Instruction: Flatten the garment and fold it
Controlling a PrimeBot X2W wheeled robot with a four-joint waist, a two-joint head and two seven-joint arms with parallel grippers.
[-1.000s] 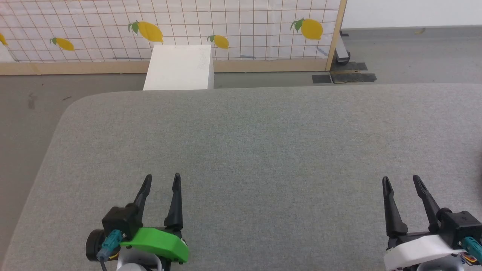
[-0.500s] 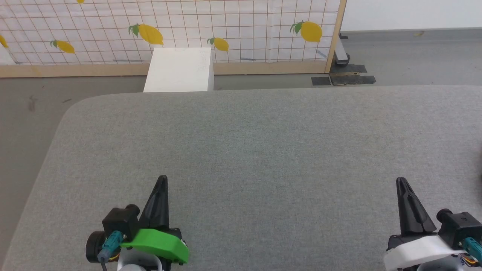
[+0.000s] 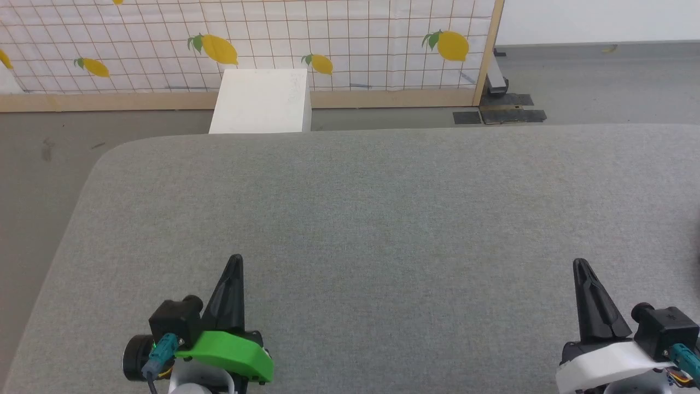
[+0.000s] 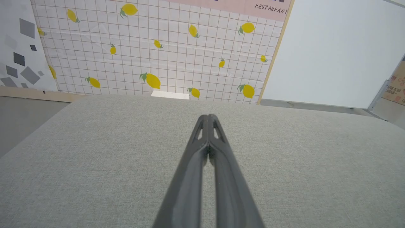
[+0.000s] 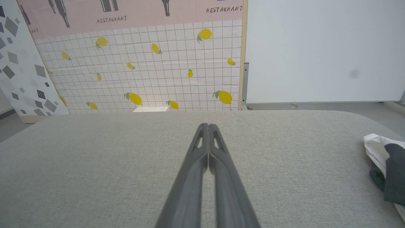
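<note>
Dark-fingered left gripper (image 3: 235,258) (lower left) and right gripper (image 3: 578,263) (lower right) are pressed together, empty. Crumpled white-and-black garment (image 5: 378,152) is seen on grey fabric table (image 5: 126,158), at right wrist view's right edge.

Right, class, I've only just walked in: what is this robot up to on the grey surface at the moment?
The two-armed robot is meant to flatten and fold the garment, but it is handling nothing yet. Its left gripper and right gripper are both shut and empty, at the near side of the grey padded surface. The garment lies crumpled off to the robot's right, near the surface's edge, untouched.
</note>
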